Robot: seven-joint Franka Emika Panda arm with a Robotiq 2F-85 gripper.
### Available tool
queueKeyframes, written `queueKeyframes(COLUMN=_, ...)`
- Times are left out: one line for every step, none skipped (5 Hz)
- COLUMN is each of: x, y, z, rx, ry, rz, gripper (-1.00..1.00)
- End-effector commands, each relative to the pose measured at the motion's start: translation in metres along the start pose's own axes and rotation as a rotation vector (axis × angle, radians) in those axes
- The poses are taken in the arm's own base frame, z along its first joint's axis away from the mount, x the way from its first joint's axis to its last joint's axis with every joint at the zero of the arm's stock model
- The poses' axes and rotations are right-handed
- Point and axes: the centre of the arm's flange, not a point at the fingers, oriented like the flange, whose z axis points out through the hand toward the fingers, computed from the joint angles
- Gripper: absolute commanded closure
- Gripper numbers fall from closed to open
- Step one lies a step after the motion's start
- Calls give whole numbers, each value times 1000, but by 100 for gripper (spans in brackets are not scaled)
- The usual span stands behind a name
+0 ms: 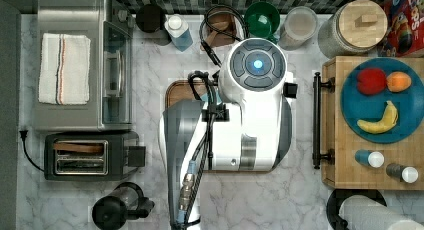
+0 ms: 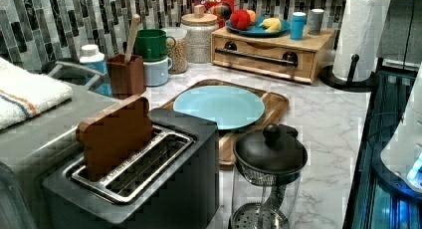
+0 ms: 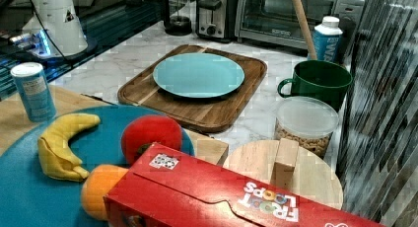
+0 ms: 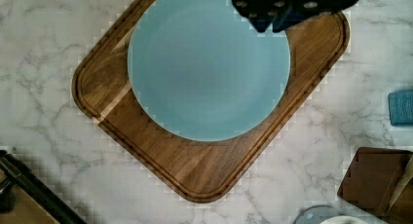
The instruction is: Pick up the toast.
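Toast: stands upright in one slot of the black toaster, upper half sticking out above the slot; in the top view it reads edge-on as a narrow brown strip in the slot nearer the toaster oven
Toaster: two slots, second slot empty with wire guides visible; sits at the top view's left, just below the toaster oven; lever side faces the top view's right
Toaster oven: silver, with a folded white towel with striped band on its roof
Arm: white body over the middle of the counter in the top view, covering most of the wooden board; well apart from the toaster
Gripper: dark fingers at the edge of the wrist view, above the rim of the plate; cannot tell how far apart they stand; nothing seen between them
Plate: light blue, round, bare, resting on the wooden board; board lies on the marble counter
French press: black lid, glass body, just beside the toaster at the left view's right
Fruit plate: dark blue, on a wooden box at the top view's right; carries a banana, a red fruit and an orange fruit
Back row: green mug, lidded cereal container, blue-label bottle
Paper towel roll: upright on a black stand, far side of the left view
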Motion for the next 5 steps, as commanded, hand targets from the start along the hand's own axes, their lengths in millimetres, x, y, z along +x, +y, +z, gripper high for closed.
queueKeyframes(x=0, y=0, z=0, rx=3, ry=1, rz=2, gripper=100)
queueKeyframes(x=-15, y=-10, z=-3, rx=7, ry=41, rz=-5, gripper=100)
queueKeyframes(x=-42, y=-26, z=-9, rx=-2, ry=48, rz=49, gripper=100)
queueKeyframes(x=-78, y=-30, z=-2, rx=21, ry=54, rz=109, gripper=100)
queueKeyframes(x=-104, y=-40, z=-6, rx=12, ry=43, rz=178, gripper=100)
